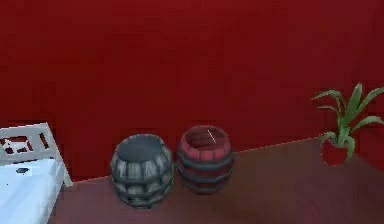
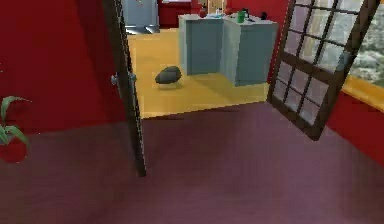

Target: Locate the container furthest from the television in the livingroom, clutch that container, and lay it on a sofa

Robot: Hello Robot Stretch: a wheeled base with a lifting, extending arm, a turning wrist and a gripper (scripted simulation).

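Two barrel-shaped containers stand side by side on the dark floor against the red wall in the forward view. The grey barrel (image 1: 142,170) is nearer and to the left. The red-and-dark barrel (image 1: 205,158) is right of it, with an open top.
A white bed frame (image 1: 30,150) with white bedding fills the forward view's lower left. A potted plant in a red pot (image 1: 340,125) stands at the right, and again at the arm side view's left (image 2: 10,130). A dark door (image 2: 128,90) stands ajar; beyond it lie a yellow floor, a dark round object (image 2: 168,74) and blue-grey counters (image 2: 225,45). A paned door (image 2: 320,65) leans at right.
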